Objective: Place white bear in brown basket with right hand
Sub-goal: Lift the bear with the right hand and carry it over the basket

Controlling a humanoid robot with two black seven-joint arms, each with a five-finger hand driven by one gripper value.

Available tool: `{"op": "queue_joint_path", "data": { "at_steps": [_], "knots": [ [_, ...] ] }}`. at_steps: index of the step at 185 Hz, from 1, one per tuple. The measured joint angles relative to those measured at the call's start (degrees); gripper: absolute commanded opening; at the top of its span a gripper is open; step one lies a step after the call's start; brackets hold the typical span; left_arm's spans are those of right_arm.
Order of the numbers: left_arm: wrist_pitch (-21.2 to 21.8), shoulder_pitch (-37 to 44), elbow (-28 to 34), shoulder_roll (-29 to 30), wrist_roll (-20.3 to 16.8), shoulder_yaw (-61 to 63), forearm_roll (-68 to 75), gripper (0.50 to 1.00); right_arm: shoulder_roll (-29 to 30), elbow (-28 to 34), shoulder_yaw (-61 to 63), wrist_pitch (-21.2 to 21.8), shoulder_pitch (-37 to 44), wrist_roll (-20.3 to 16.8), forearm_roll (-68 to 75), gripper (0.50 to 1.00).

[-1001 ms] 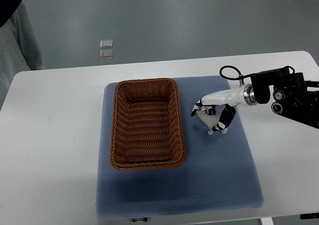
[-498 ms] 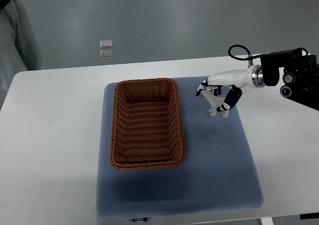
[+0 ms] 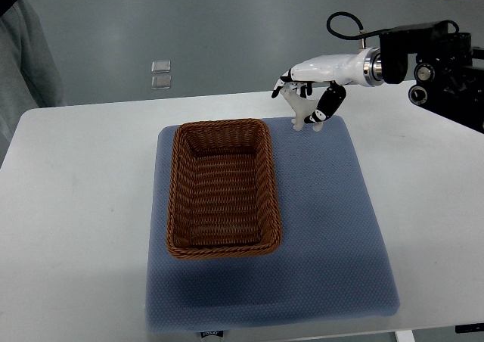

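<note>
My right hand [image 3: 306,100] hangs high over the far edge of the blue mat [image 3: 325,228], its arm coming in from the right. Its fingers are curled around the small white bear [image 3: 305,114], whose legs show below the hand. The brown wicker basket [image 3: 180,198] sits on the left half of the mat, to the lower left of the hand, and holds nothing. The left hand is out of view.
A white table [image 3: 76,206] carries the mat. Grey fabric [image 3: 23,54] shows at the upper left edge. Two small clear squares [image 3: 160,75] lie on the floor beyond the table.
My right hand has lifted the white bear off the mat and carried it up and to the left, toward the far side beside the basket.
</note>
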Motion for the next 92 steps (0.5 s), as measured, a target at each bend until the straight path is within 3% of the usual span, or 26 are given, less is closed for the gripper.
{"op": "queue_joint_path", "data": {
  "at_steps": [92],
  "knots": [
    [0.0, 0.0, 0.0, 0.0, 0.0, 0.0, 0.0, 1.0, 18.55, -9.71, -0.34, -1.01, -0.78, 0.0, -0.7, 0.574]
  ]
}}
